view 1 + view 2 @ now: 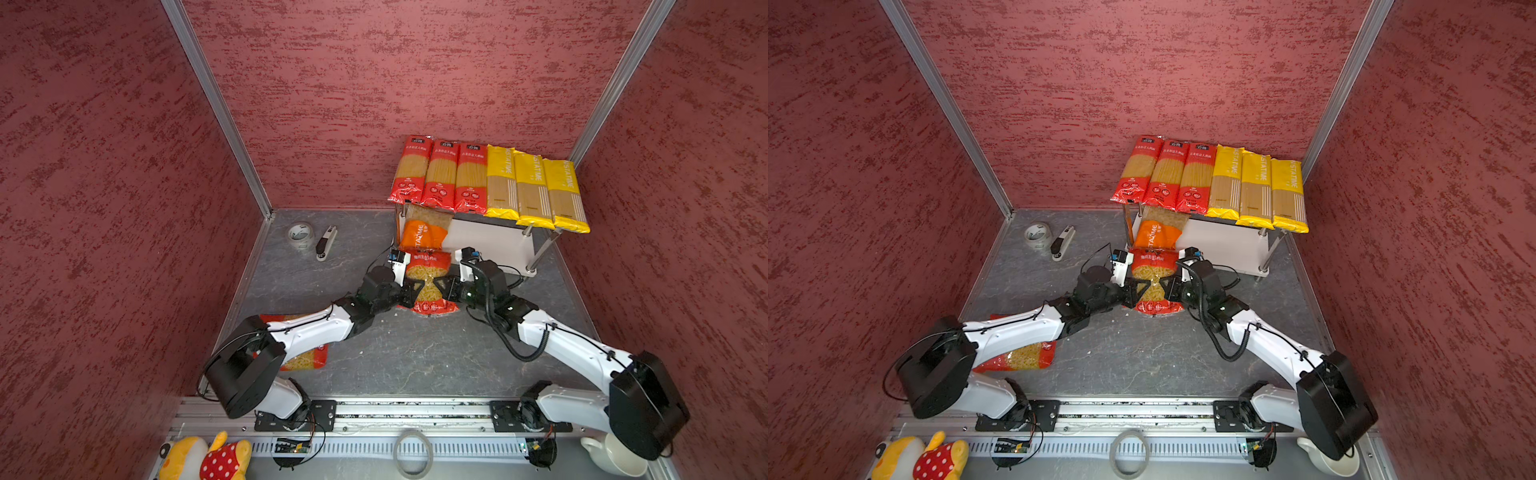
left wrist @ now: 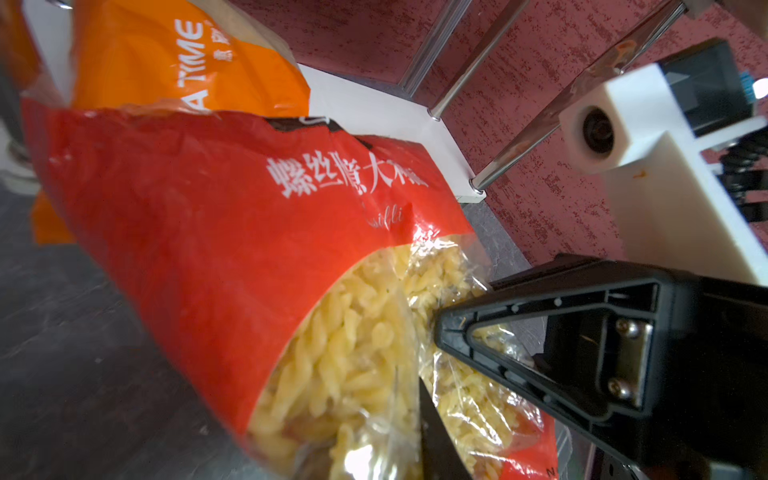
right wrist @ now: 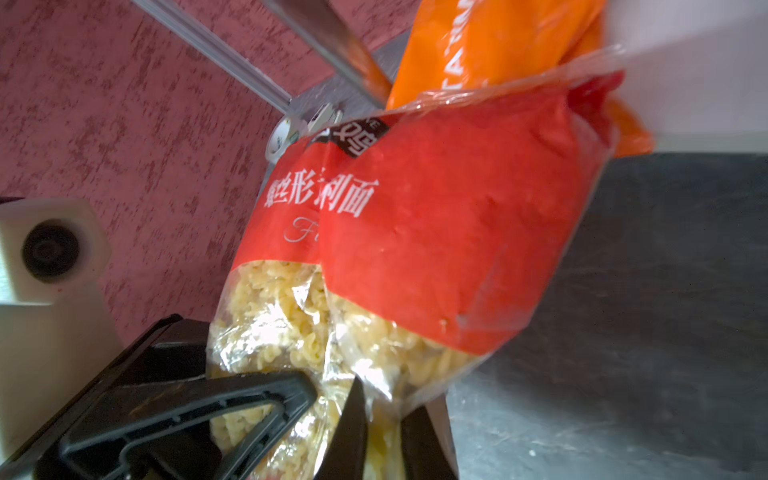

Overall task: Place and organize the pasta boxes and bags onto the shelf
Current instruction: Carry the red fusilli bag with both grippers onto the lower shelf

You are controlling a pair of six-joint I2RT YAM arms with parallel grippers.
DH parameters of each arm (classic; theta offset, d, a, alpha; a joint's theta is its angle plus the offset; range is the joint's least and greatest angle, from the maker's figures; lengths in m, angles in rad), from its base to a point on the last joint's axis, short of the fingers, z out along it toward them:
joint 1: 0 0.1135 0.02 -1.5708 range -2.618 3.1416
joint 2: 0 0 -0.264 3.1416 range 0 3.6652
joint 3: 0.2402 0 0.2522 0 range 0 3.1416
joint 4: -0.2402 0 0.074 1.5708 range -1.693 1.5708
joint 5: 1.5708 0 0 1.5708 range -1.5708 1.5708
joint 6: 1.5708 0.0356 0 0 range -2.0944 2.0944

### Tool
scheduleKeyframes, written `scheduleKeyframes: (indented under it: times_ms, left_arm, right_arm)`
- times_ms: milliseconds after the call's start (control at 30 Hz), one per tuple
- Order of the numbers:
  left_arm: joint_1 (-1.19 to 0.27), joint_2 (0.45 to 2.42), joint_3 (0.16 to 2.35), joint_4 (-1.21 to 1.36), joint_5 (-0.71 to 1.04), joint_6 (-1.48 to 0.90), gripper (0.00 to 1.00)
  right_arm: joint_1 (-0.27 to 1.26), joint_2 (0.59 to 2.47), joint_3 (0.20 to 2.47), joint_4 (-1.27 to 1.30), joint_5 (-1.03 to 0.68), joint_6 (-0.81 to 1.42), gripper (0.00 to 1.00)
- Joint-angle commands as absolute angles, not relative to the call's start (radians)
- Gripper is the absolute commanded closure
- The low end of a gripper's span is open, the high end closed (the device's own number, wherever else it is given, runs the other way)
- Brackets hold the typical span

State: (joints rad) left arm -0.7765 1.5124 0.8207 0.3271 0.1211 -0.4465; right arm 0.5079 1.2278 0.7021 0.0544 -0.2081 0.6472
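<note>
Fingers point(image 3: 353, 428) of the right gripper point(image 1: 440, 287) and left gripper point(image 1: 415, 289) are clamped from opposite sides on the waist of the wide red-and-clear plastic bag of spiral pasta point(image 1: 428, 266). The bag is positioned just before the small white two-tier shelf point(image 1: 486, 241), its top against the orange plastic PASTATIME pack point(image 1: 419, 237) on the lower tier.

Mottled red walls point(image 1: 104, 208), grey marbled floor point(image 1: 395, 357)

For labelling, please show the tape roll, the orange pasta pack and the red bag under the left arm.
tape roll point(image 1: 300, 244): a top view, outer wall.
orange pasta pack point(image 1: 419, 237): a top view, printed front.
red bag point(image 1: 305, 360): a top view, clear pasta window.
</note>
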Motion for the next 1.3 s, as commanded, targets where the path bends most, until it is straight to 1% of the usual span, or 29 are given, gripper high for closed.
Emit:
scheduleKeyframes:
  times_ms: [0,167,300,567,767,900,1000,1167,1200,1267]
  left_arm:
    - [-0.782,1.596,0.953,0.464,0.148,-0.393,0.77]
    - [-0.786,1.784,1.134,0.513,0.146,-0.379,0.77]
    - [-0.788,1.903,1.273,0.504,0.141,-0.353,0.77]
    - [-0.77,2.089,1.528,0.38,0.091,-0.285,0.75]
    - [-0.745,2.184,1.635,0.335,0.082,-0.264,0.75]
    - [-0.727,2.236,1.688,0.306,0.076,-0.266,0.74]
    - [-0.721,2.266,1.718,0.281,0.086,-0.265,0.71]
    - [-0.716,2.242,1.696,0.25,0.104,-0.254,0.54]
    - [-0.713,2.231,1.684,0.245,0.104,-0.252,0.52]
    - [-0.708,2.206,1.662,0.238,0.112,-0.251,0.48]
  right_arm:
    - [0.421,1.195,0.745,0.104,-0.149,0.577,1.0]
    - [0.292,1.212,0.754,0.163,-0.119,0.526,1.0]
    - [0.236,1.255,0.749,0.263,-0.075,0.501,1.0]
    - [0.188,1.422,0.809,0.431,-0.029,0.492,1.0]
    - [0.172,1.572,0.866,0.528,-0.022,0.54,1.0]
    - [0.17,1.65,0.918,0.546,-0.019,0.538,1.0]
    - [0.165,1.699,0.955,0.542,-0.009,0.515,1.0]
    - [0.137,1.742,0.959,0.508,-0.016,0.501,1.0]
    - [0.13,1.743,0.952,0.512,-0.017,0.5,0.98]
    - [0.119,1.743,0.946,0.503,-0.017,0.493,0.89]
